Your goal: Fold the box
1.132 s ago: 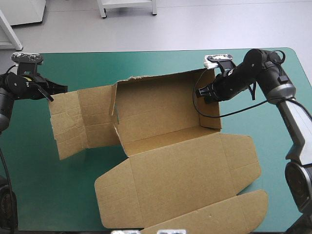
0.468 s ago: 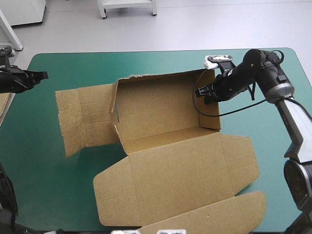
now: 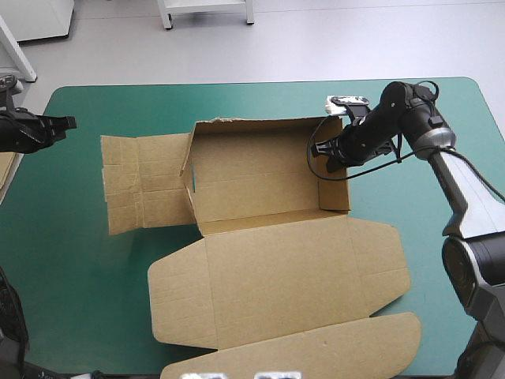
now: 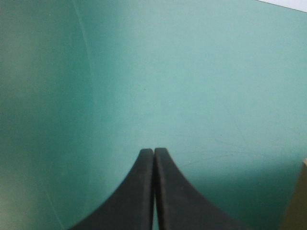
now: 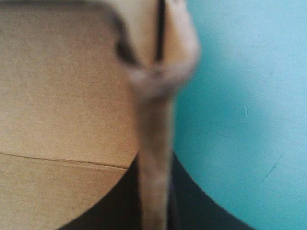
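1. Box [image 3: 268,181] — brown board, sits on the counter [image 3: 442,260] toward its far edge, with the tray part half formed.
2. Done, by my reading: the far wall and right wall [image 3: 333,178] stand upright. The left wall leans and is not tucked.
3. Not yet done: left flap [image 3: 146,181] sticks out above the teal-green cover, and lid [image 3: 284,280] lies flat toward the near edge.
4. Right gripper [image 3: 325,150] — black fingers pinched on the right wall's top edge, board between them.
5. Left gripper [image 3: 63,122] — fingers pressed together, nothing held, at the counter's left edge, well apart from the box.
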You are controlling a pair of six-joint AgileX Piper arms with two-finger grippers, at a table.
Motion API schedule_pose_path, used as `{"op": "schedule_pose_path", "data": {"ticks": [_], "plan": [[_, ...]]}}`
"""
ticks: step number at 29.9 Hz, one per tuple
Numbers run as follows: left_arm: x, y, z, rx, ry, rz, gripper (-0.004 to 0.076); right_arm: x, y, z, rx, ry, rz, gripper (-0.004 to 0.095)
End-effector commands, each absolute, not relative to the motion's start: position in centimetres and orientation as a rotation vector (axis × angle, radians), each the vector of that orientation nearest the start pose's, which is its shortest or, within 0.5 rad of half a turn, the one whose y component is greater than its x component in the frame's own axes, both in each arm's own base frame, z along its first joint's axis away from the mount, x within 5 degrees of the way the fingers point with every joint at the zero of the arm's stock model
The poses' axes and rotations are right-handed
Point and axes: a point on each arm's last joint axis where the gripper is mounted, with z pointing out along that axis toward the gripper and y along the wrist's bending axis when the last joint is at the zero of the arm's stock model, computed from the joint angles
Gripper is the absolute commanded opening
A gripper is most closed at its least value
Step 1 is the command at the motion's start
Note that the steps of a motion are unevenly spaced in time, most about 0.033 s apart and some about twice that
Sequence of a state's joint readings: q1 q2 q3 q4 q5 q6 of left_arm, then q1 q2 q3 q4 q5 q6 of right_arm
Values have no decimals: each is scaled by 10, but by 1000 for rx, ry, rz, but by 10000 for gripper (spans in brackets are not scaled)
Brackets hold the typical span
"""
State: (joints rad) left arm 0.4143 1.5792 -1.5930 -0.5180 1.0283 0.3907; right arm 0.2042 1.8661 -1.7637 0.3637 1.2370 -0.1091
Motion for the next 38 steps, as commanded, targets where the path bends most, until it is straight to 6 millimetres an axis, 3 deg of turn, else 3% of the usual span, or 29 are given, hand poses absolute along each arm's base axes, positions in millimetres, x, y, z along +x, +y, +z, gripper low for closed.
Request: {"op": "schedule_pose_path", "data": {"ticks": [1, 6, 16, 19, 24, 26, 31, 38], "plan": [[321, 97, 417, -173, 2226, -277, -8, 385, 109, 333, -323, 2742, 527, -3], [321, 96, 417, -174, 2224, -285, -8, 402, 111, 309, -338, 2752, 507, -3], [321, 95, 417, -176, 2218, -305, -8, 424, 112, 314, -309, 2518, 461, 19], [321, 94, 418, -164, 2213, -322, -8, 426, 114, 316, -296, 2491, 482, 154], [321, 93, 417, -159, 2215, -326, -8, 424, 114, 316, -289, 2515, 497, 494], [321, 93, 417, -157, 2216, -325, -8, 421, 114, 316, -298, 2542, 505, 555], [321, 93, 417, -157, 2216, -326, -8, 408, 111, 334, -343, 2558, 492, 553], [320, 93, 417, -142, 2224, -326, -8, 392, 108, 388, -406, 2534, 438, 554]]}}
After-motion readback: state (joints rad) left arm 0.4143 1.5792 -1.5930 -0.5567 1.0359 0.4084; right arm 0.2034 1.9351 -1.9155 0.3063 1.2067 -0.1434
